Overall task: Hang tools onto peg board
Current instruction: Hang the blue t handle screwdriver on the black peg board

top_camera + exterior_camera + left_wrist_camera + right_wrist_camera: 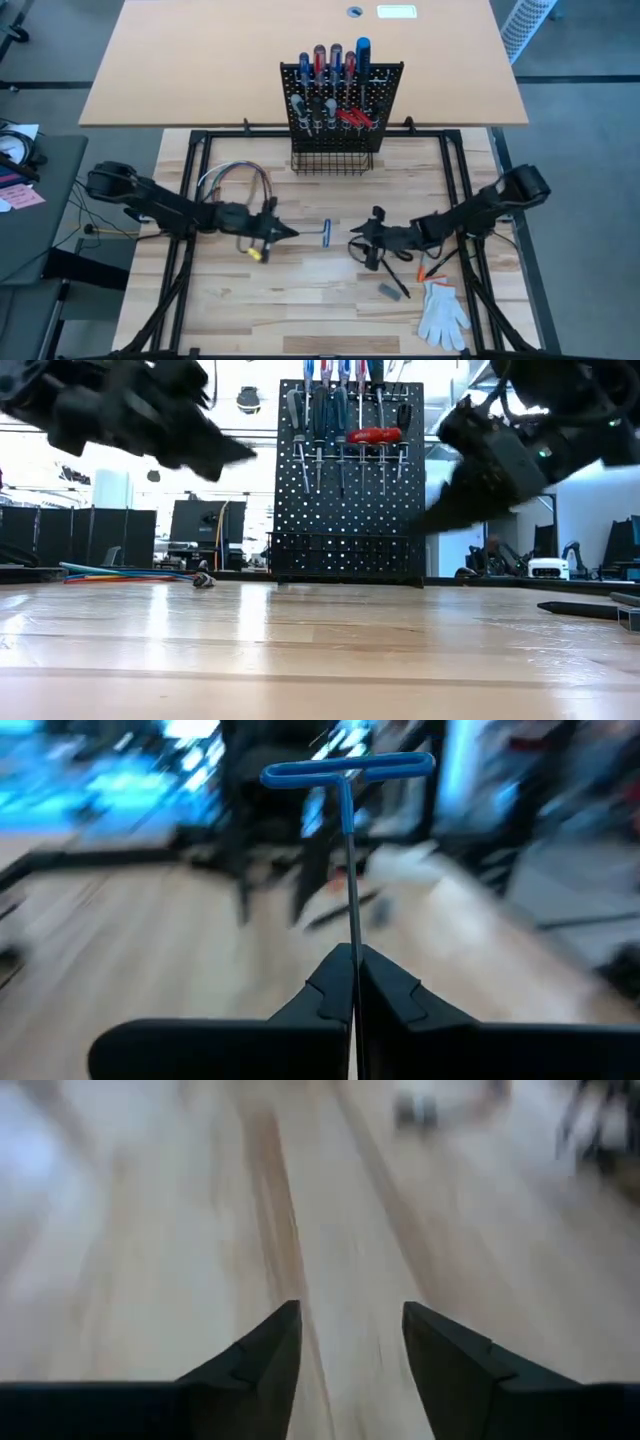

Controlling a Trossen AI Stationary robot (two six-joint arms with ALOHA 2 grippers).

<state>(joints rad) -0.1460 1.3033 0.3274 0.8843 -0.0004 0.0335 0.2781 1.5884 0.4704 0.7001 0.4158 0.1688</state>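
Tools mostly hang on the peg board; in front of it, left gripper fingers clamp a blue T-handle key, right gripper fingers apart, empty.

Left gripper jaws clamp blue T-handle hex key.

A blue T-handle hex key sticks out level above the table, pinched by its thin shaft. The upright black peg board carries screwdrivers in its rings.
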